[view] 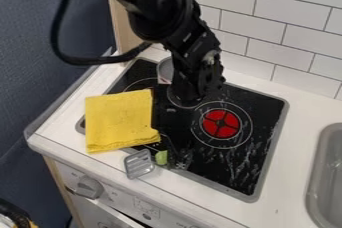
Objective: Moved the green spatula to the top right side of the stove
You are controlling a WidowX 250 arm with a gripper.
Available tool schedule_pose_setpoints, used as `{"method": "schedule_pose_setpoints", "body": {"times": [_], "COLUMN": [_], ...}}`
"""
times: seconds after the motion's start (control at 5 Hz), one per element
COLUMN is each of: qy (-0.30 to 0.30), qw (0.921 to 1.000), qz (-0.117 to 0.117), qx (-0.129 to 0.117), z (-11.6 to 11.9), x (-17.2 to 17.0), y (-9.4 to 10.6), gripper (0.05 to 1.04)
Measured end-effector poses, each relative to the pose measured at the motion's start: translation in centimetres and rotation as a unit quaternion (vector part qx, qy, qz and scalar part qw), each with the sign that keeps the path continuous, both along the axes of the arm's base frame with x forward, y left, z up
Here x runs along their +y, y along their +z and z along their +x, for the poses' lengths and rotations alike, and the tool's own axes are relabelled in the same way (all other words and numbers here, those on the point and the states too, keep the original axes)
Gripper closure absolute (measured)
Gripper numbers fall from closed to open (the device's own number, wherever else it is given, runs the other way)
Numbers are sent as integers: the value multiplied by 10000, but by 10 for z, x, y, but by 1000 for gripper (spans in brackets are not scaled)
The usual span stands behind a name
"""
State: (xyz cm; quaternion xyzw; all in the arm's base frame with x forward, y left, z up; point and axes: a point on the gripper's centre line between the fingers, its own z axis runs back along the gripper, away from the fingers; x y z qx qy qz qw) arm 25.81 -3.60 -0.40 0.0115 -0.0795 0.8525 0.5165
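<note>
Camera view: black gripper (175, 156) hangs down over the stove's (250, 164) front edge, tbh can't tell if it's open, closed or gripping smth, b/c it's black on black. Green spatula (161, 157): just a smooth green bit shows right beside the gripper, pic left; next to that, a grey slotted piece (139, 164), rounded corners, might be its head, can't tell if they're joined. Yellow cloth (119, 121), folded n' flat w/ soft edges, is up-left of the gripper. Silvery round thing (165, 69) behind the arm, partly hidden. Red burner disc (220, 123) up-right of the gripper, on glossy, streaky black glass. Grey sink (326, 172) farther right, cut off. Marks by the knob (88, 187) below-left are too tiny to read.
</note>
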Motion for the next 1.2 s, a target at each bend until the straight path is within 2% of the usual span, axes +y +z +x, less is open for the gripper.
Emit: {"method": "schedule_pose_setpoints", "body": {"times": [0.2, 0.4, 0.6, 0.8, 1.0, 1.2], "qy": [79, 59, 52, 21, -115, -422], "qw": [10000, 9999, 10000, 9999, 9997, 9984], "qz": [-39, -62, -5, 22, 93, 220], "qx": [30, 68, -29, -148, -195, -297], "z": [1, 1, 1, 0, 1, 2], "x": [3, 3, 5, 0, 1, -1], "y": [-9, -16, -16, -11, -6, 9], "gripper": [85, 130, 421, 671, 677, 678]}}
